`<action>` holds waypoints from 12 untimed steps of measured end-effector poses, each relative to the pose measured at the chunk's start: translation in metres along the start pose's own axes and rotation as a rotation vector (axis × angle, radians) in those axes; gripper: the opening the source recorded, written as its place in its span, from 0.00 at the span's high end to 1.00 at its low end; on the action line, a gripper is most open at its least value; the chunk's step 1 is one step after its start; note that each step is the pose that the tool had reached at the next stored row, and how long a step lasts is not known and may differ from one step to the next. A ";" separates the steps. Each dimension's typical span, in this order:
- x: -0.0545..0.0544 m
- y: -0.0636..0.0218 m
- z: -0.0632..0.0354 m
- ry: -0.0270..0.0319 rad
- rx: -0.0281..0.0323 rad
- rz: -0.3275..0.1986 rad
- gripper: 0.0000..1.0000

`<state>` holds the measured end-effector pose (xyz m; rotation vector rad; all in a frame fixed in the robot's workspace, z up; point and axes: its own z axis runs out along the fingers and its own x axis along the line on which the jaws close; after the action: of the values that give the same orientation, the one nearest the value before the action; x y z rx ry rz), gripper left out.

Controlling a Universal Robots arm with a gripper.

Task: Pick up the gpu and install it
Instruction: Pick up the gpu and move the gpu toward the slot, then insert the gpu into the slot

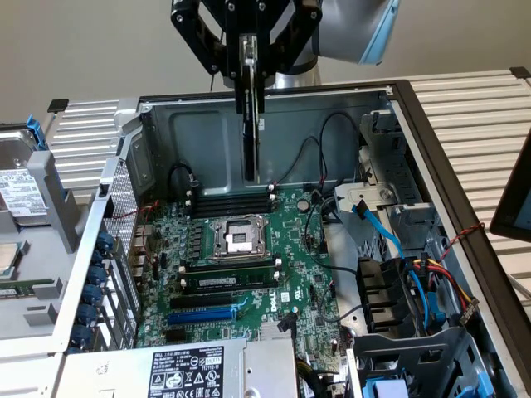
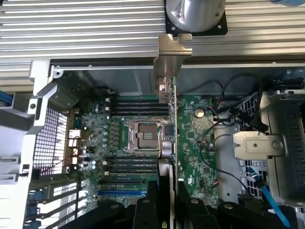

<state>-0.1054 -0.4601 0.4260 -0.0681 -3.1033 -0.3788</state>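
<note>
My pincer [image 1: 249, 62] was clamped on the graphics card [image 1: 249, 124] — so the pick-up was done. The card hung edge-on from my grip, its silver bracket [image 2: 170, 62] at the far end, held in the air over the open computer case [image 1: 207, 133] and touching nothing below. Beneath it lay the motherboard [image 1: 274, 249], its blue slot [image 1: 202, 315] bare. By my judgement the installing was all left — the card was not yet seated in any slot. Beyond, the case rested on the slatted table [image 1: 473, 108].
</note>
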 end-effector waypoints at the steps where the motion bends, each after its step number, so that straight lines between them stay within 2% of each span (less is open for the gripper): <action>1: -0.002 0.0003 0.0004 0.0005 0.0005 0.000 0.73; 7: -0.005 0.0018 0.0033 0.0029 0.0011 -0.006 0.73; 9: -0.005 0.0022 0.0045 0.0084 0.0017 -0.028 0.73; 12: -0.006 0.0018 0.0061 0.0214 0.0026 -0.081 0.73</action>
<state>-0.0998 -0.4571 0.4204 0.0617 -3.0924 -0.3747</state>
